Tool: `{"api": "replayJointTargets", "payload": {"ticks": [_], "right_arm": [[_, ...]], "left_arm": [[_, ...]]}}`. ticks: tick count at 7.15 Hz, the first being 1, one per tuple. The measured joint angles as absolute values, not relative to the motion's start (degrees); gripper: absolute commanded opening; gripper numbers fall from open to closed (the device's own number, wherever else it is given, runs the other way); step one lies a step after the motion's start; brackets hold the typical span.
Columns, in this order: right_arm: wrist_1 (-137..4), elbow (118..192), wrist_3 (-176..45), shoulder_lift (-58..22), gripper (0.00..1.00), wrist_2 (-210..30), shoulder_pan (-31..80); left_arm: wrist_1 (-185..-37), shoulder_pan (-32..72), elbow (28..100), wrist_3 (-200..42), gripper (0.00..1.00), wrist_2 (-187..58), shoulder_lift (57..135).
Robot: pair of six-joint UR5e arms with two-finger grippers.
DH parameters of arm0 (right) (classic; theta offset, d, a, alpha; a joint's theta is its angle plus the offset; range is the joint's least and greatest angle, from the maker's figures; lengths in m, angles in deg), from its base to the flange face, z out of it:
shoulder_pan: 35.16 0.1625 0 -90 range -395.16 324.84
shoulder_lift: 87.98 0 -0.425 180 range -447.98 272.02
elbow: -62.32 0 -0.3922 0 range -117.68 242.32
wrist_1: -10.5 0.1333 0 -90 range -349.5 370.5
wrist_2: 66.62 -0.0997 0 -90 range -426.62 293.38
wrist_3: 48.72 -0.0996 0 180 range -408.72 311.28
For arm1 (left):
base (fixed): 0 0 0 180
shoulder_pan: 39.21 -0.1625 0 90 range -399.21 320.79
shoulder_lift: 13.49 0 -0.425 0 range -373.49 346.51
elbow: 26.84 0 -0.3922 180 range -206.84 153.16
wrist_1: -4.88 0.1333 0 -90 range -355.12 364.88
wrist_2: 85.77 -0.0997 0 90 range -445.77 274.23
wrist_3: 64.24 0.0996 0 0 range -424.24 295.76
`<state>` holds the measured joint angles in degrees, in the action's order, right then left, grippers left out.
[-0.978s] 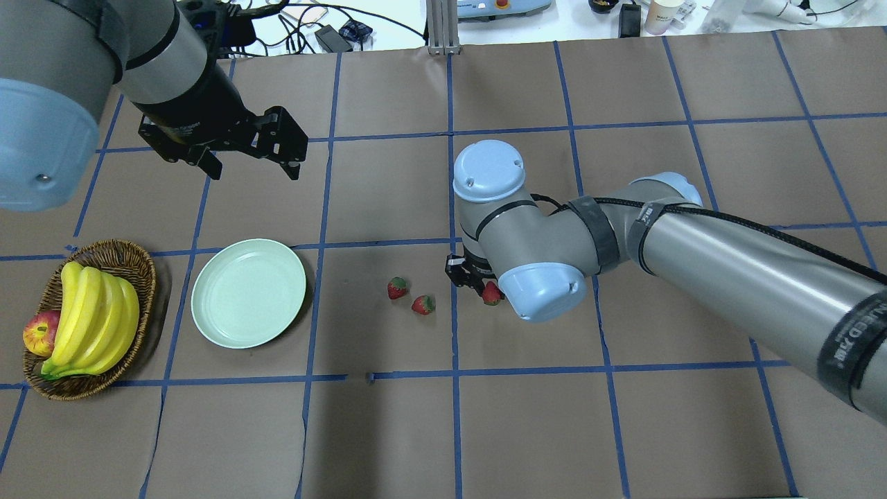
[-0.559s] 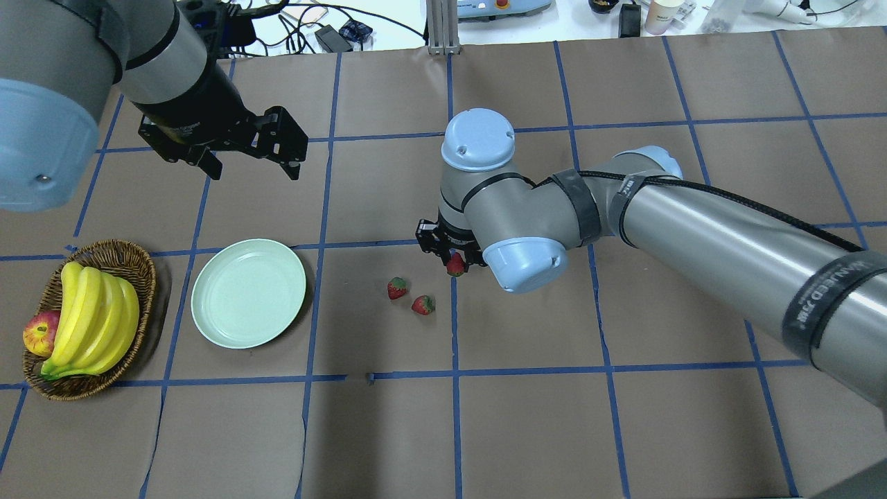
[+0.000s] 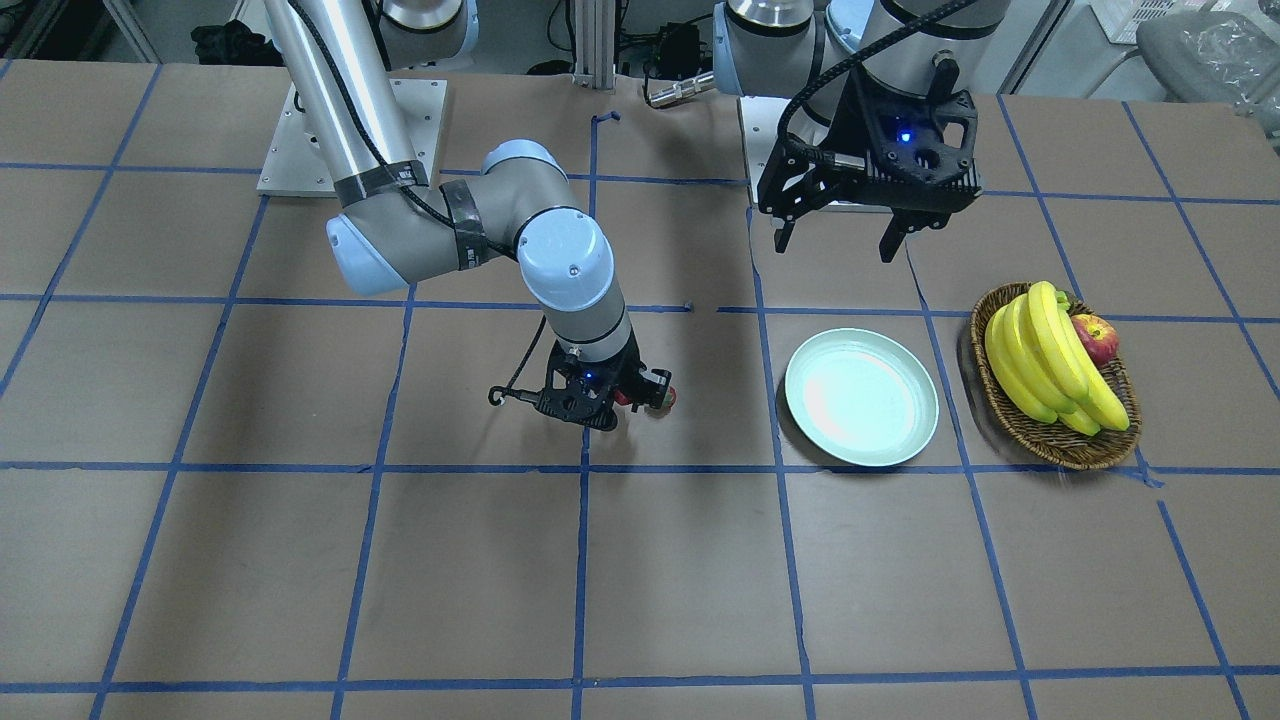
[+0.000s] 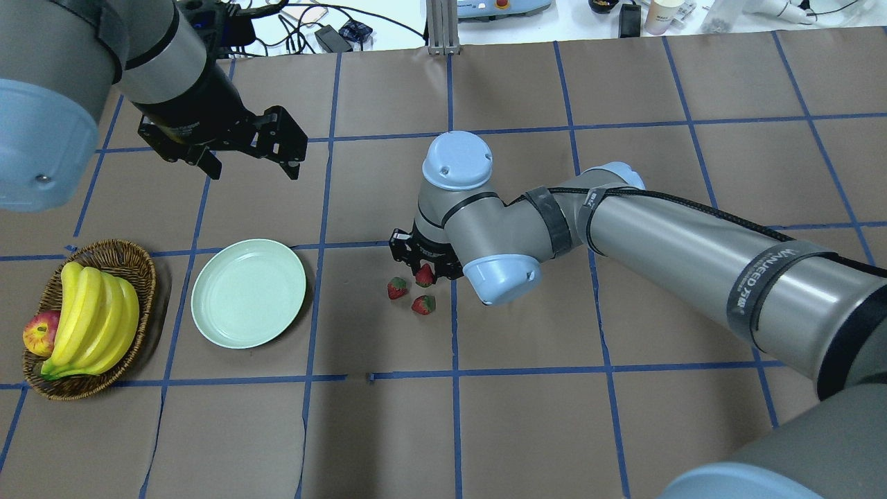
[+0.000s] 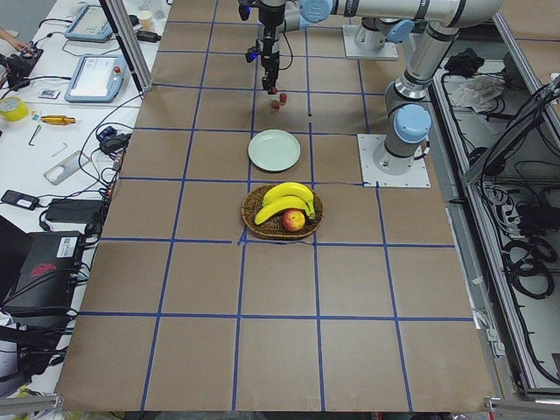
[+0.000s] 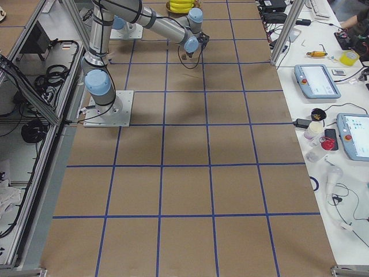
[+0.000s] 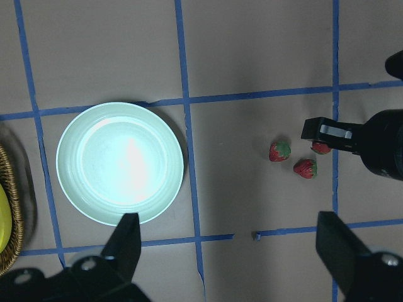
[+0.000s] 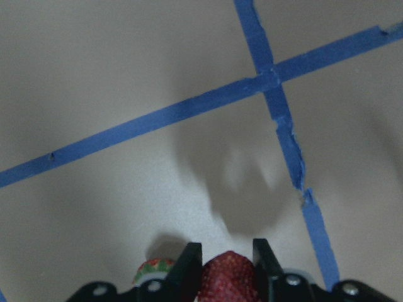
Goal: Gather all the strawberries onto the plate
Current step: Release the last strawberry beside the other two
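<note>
Left edge of the tabletop (image 4: pixel 527 430): wicker basket (image 4: pixel 132 258) holding bananas (image 4: pixel 90 315) and an apple (image 4: pixel 39 333). Just right of the basket and not touching it, the plate (image 4: pixel 248 292) sits flat on the tabletop. My left end effector (image 4: pixel 253 170) hangs above the tabletop on the plate's far side, fingers spread wide, gripping nothing. Further right, well apart from the plate, 2 loose strawberries (image 4: pixel 397 288) lie close together on the tabletop. The 3rd strawberry (image 4: pixel 424 275) is pinched between the fingers (image 8: pixel 192 259) of my right end effector (image 4: pixel 424 271), which is clamped snug on it. It is just on the far side of the 2 loose ones, up off the tabletop, with a shadow below in the wrist view. My right arm reaches in from the right.
</note>
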<state>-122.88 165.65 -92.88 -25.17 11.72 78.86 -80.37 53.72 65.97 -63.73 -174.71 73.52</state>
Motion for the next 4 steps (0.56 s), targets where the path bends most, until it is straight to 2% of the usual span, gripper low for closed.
{"api": "replayJointTargets", "payload": {"ticks": [4], "right_arm": [[-122.65, 165.38, -93.13, -24.57, 0.88, 11.70, 78.92]], "left_arm": [[-80.45, 53.69, 65.97, -63.72, 1.00, -175.01, 73.52]]}}
